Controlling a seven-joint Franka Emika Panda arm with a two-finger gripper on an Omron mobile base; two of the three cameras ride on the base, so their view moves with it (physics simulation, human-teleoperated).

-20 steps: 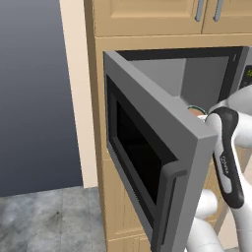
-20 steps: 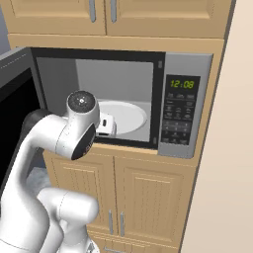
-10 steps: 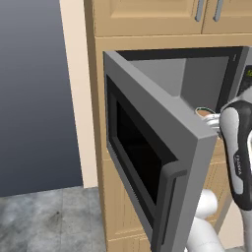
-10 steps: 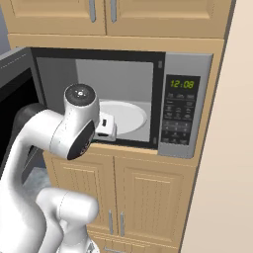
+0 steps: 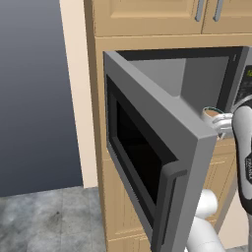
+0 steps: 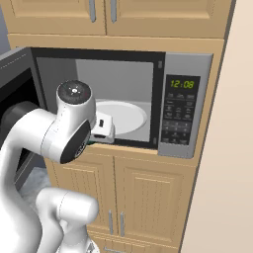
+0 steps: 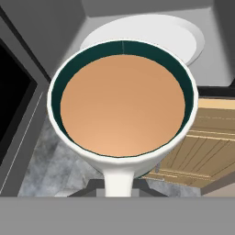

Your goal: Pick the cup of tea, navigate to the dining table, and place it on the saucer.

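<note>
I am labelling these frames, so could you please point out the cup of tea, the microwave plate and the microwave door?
cup of tea (image 7: 123, 103), hand view, on the brown liquid surface.
microwave plate (image 6: 121, 115), right base view, on its white top.
microwave door (image 5: 147, 147), left base view, on its dark window.

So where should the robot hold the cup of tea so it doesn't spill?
By the small handle, coming from the side, as the gripper seems to now. The cup of tea is upright and full nearly to the rim, so a level side hold probably keeps the tea in and the open top clear.
</note>
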